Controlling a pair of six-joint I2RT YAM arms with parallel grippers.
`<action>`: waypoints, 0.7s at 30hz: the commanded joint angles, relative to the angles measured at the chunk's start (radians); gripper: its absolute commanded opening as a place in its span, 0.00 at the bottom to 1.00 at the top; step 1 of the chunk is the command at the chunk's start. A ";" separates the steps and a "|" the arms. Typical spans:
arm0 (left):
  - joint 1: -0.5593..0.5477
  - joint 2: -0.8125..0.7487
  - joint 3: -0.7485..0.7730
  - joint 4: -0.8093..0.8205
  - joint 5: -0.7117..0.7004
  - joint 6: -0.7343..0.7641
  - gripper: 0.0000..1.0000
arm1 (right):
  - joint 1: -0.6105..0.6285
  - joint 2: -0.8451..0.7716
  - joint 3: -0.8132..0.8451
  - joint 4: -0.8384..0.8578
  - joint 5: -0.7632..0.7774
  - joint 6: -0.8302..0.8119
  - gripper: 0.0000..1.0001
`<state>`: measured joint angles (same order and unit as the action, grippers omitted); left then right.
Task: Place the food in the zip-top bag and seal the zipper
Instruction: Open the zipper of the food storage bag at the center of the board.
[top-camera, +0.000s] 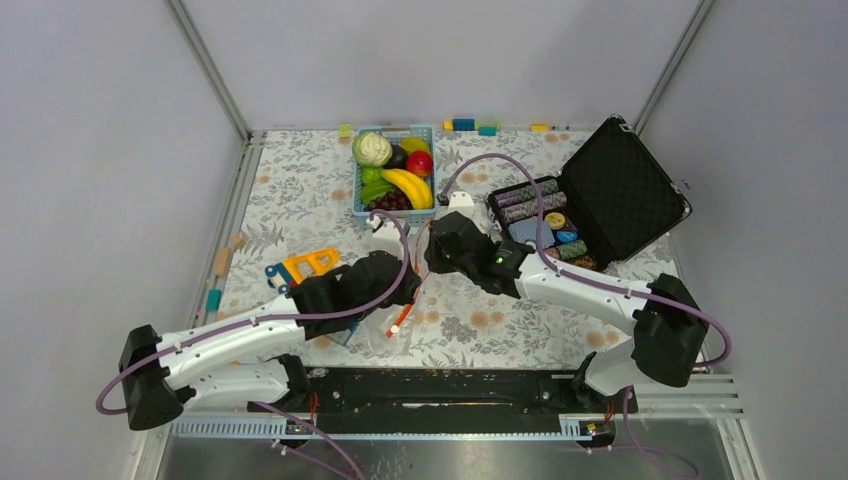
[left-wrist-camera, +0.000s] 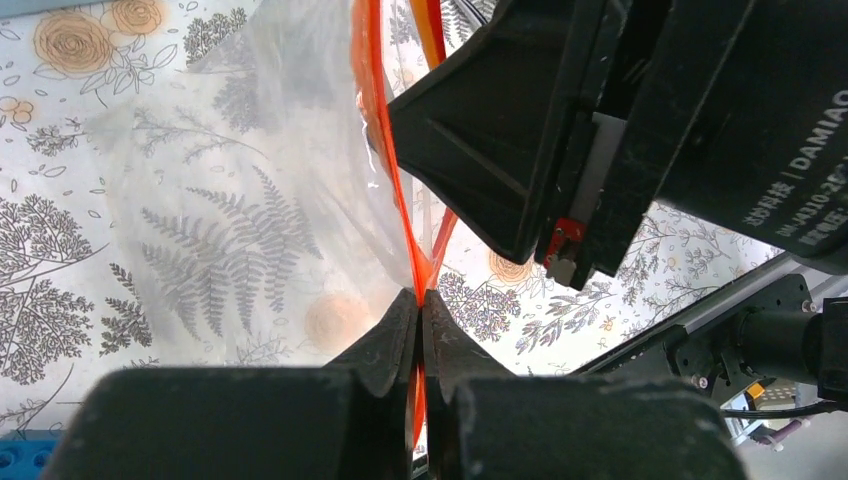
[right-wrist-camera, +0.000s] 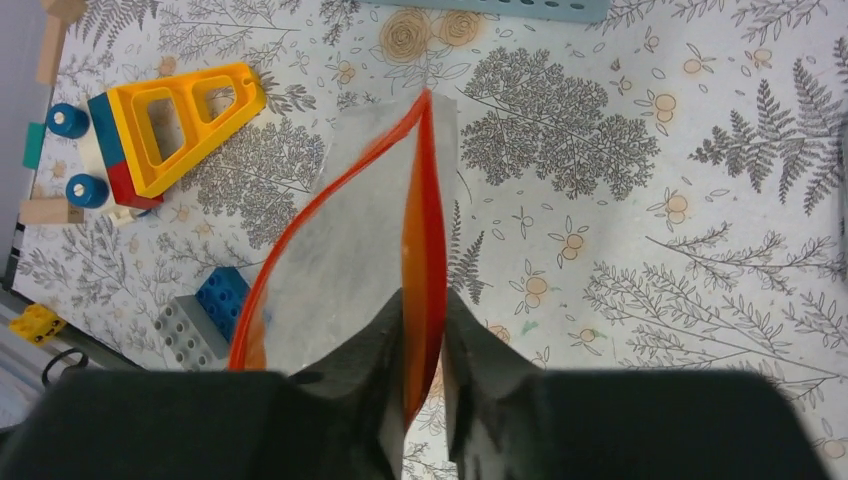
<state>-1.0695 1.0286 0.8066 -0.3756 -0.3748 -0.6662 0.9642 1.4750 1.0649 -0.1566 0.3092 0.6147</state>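
Observation:
The food (top-camera: 393, 170), a banana, apple, grapes, cabbage head and green pieces, lies in the light-blue basket (top-camera: 357, 190) at the back. The clear zip-top bag (left-wrist-camera: 250, 200) hangs between both arms at mid-table, its mouth partly parted (right-wrist-camera: 340, 260). My left gripper (left-wrist-camera: 421, 297) is shut on the orange-red zipper (left-wrist-camera: 385, 150) at one end. My right gripper (right-wrist-camera: 423, 300) has its jaws slightly open around the zipper strip (right-wrist-camera: 422, 230) on one side of the mouth. In the top view the left gripper (top-camera: 408, 285) and the right gripper (top-camera: 432, 255) sit close together over the zipper (top-camera: 403, 315).
An open black case (top-camera: 620, 190) with striped poker chips (top-camera: 535, 205) stands at the right. A yellow toy piece (right-wrist-camera: 175, 120) and blue and grey bricks (right-wrist-camera: 205, 315) lie left of the bag. Small blocks (top-camera: 465, 125) line the back edge.

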 joint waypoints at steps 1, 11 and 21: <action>0.000 -0.001 0.013 0.000 -0.039 -0.044 0.00 | 0.009 -0.014 0.016 0.010 0.013 0.002 0.17; 0.000 0.008 0.033 -0.038 -0.092 -0.112 0.61 | 0.023 -0.118 -0.023 0.019 -0.041 -0.020 0.00; 0.000 0.037 0.104 -0.047 -0.078 -0.150 0.64 | 0.068 -0.176 -0.012 -0.004 0.002 -0.032 0.02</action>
<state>-1.0695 1.0668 0.8516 -0.4351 -0.4252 -0.7940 1.0145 1.3468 1.0428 -0.1543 0.2806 0.5991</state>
